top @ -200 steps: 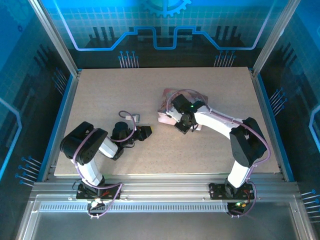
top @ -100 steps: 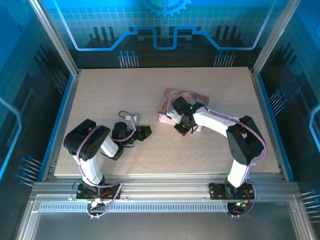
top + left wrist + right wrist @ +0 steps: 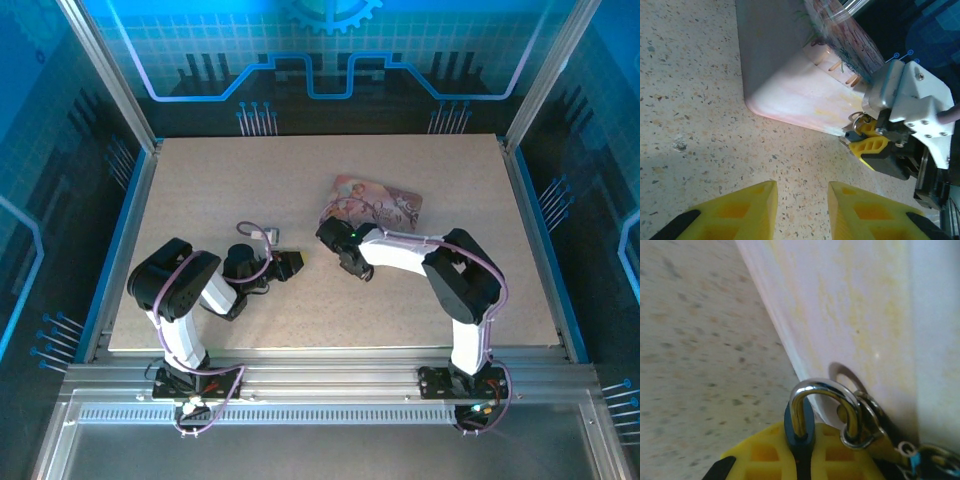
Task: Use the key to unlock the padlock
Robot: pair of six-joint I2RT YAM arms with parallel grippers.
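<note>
The padlock's blue body [image 3: 799,426] is pinched between the yellow fingers of my right gripper [image 3: 800,440], which is shut on it. Its steel shackle [image 3: 826,390] arches up against the pink box [image 3: 865,300]. A small ring [image 3: 859,439] hangs on the shackle, and the key [image 3: 879,429] seems to dangle from it, partly hidden. In the left wrist view the padlock [image 3: 853,134] sits at the right gripper's [image 3: 866,146] tip by the box corner. My left gripper [image 3: 802,187] is partly open over bare table, a short way left of it. From above, the left gripper [image 3: 292,264] faces the right gripper [image 3: 352,265].
The pink illustrated box [image 3: 385,205] lies flat just behind the right gripper, its rounded near corner [image 3: 760,102] close to both grippers. Speckled tabletop [image 3: 250,190] stretches left and behind. Metal frame rails [image 3: 320,375] run along the near edge.
The right arm has swung left and toward the near side, off the box top, which now shows. The left arm has barely moved.
</note>
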